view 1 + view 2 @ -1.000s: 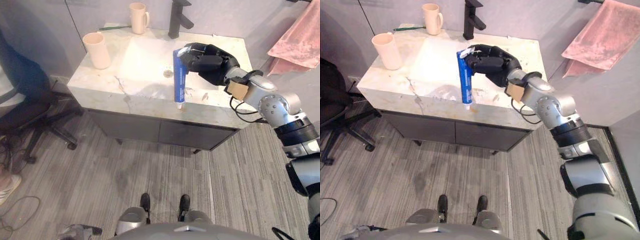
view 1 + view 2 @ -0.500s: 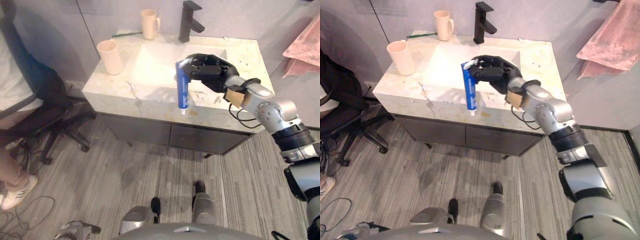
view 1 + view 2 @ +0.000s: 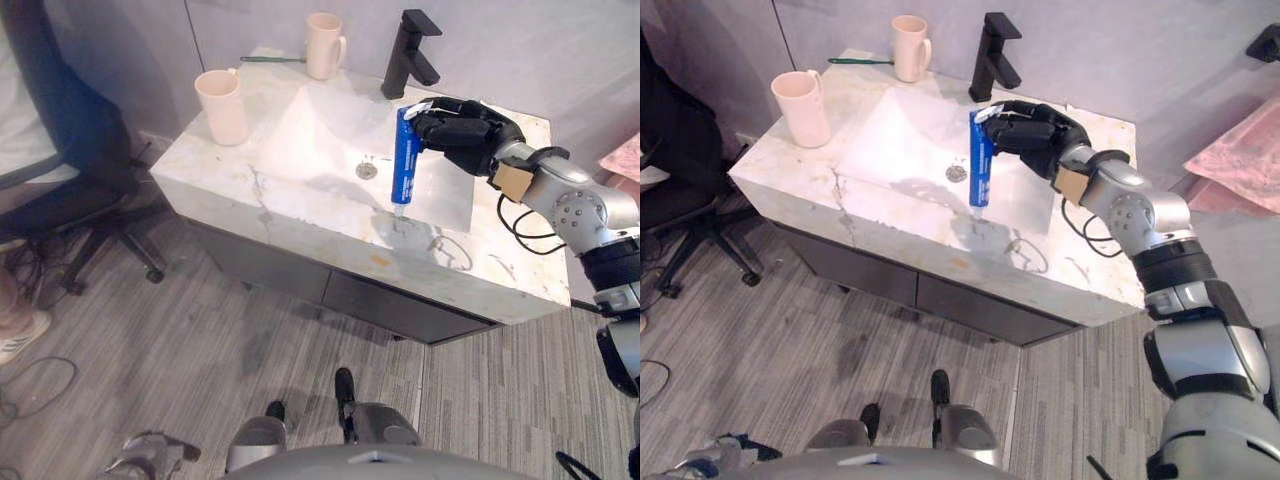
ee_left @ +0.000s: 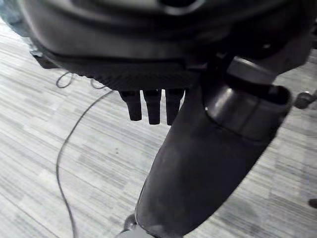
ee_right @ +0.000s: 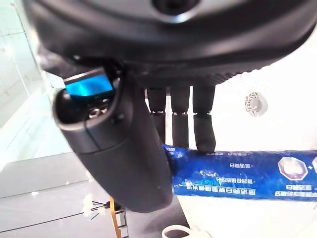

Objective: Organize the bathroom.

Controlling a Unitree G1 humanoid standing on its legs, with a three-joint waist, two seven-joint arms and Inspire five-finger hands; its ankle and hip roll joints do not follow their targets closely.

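The right hand [image 3: 468, 130] has its fingers [image 5: 204, 130] and thumb curled round the upper end of a blue tube [image 3: 405, 158], gripping it. The tube hangs upright, cap end down, over the right part of the basin [image 3: 320, 140], just right of the drain [image 3: 367, 171]. A black tap [image 3: 412, 54] stands behind the hand on the marble surface [image 3: 230, 180]. Well apart to the left, one cup [image 3: 223, 106] stands at the surface's left edge and another cup [image 3: 326, 45] at its back, with a green toothbrush [image 3: 272, 59] lying beside that one. The left hand [image 4: 151, 105] hangs over the floor, fingers relaxed, holding nothing.
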